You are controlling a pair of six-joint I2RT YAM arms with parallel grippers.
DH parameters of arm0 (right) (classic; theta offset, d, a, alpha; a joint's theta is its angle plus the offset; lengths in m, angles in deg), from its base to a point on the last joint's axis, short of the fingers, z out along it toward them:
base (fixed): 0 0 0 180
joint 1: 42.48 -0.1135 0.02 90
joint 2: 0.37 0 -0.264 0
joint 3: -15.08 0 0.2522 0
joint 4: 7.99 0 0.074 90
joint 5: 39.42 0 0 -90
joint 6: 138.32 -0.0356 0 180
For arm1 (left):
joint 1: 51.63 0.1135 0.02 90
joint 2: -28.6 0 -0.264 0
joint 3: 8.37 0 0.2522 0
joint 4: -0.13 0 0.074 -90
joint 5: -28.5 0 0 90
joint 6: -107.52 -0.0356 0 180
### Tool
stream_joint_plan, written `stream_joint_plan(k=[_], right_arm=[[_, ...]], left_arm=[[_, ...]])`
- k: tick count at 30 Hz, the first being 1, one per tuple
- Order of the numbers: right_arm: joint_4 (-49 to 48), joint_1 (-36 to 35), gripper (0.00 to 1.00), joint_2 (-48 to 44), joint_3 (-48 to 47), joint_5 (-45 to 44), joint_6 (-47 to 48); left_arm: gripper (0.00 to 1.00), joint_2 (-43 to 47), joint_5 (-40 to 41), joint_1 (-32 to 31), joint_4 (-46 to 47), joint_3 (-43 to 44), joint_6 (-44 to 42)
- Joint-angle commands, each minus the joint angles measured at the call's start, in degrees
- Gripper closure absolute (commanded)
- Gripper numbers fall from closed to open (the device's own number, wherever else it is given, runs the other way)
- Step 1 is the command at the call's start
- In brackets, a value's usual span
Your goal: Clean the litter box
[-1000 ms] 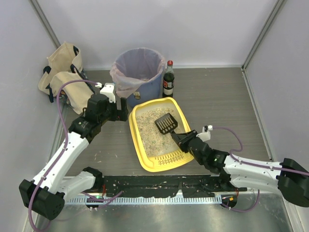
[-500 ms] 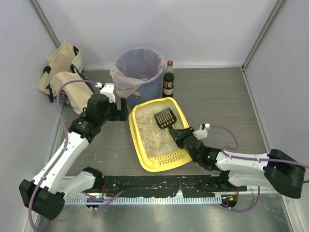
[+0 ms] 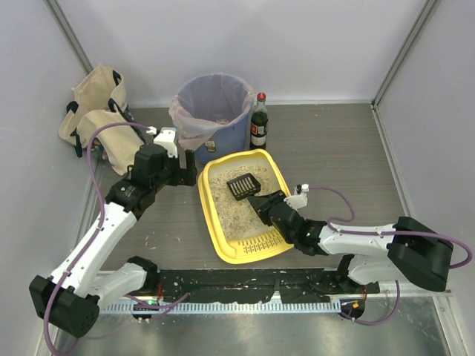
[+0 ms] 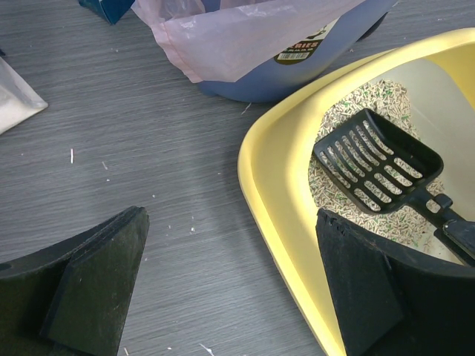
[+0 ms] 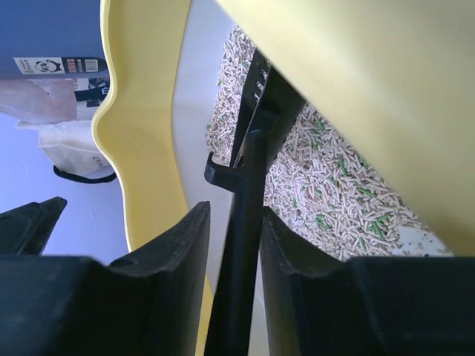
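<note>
Yellow litter box [image 3: 204, 200]: right hand [image 3: 260, 202] low, straddling scoop [image 3: 242, 185].

One yellow litter box [image 3: 239, 256]. One black scoop [image 3: 242, 185]. One round blue bin [image 3: 230, 141], with one clear liner [image 3: 211, 100]. One dark bottle [image 3: 258, 126], with one red cap [image 3: 260, 96]. Two robot arms, the left arm [image 3: 104, 230] and the right arm [image 3: 356, 239]. Two purple cables [image 3: 89, 159], one on each arm. Beige cloth bags [image 3: 93, 111]: one or two, the folds leave it unclear. Litter pellets [image 3: 223, 204]: too many to count

Black scoop [image 3: 242, 185] lies in the litter box [image 3: 241, 256].
</note>
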Motion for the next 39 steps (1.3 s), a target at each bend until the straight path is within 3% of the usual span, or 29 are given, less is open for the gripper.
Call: stream_joint_plan(k=[1, 3, 11, 15, 26, 31, 39], right_arm=[[6.5, 0.0, 0.59, 0.0, -3.2, -1.1, 0.9], [7.8, -0.1, 0.53, 0.0, -3.7, -1.5, 1.4], [15.3, -0.1, 0.48, -0.5, -7.9, -1.7, 7.0], [29.0, -0.2, 0.45, -1.1, -14.3, -3.6, 12.0], [50.1, -0.1, 0.41, 3.3, -28.7, -4.8, 26.8], [47.2, -0.3, 0.41, 4.6, -29.5, -3.7, 33.9], [31.2, -0.3, 0.43, -2.2, -25.3, 0.7, 48.5]], left_arm=[[0.0, 0.9, 0.2, -0.2, 1.0, 0.1, -0.7], [0.0, 0.9, 0.2, -0.3, 1.0, 0.1, -0.7], [0.0, 0.9, 0.2, -0.3, 1.0, 0.0, -0.7], [0.0, 0.9, 0.3, -0.3, 1.0, 0.1, -0.7], [0.0, 0.6, 0.3, -0.3, 1.0, 0.0, -0.7], [0.0, 0.4, 0.6, -0.2, 1.0, 0.0, -0.7], [0.0, 2.0, 0.5, -0.2, 1.7, -0.5, 0.7]])
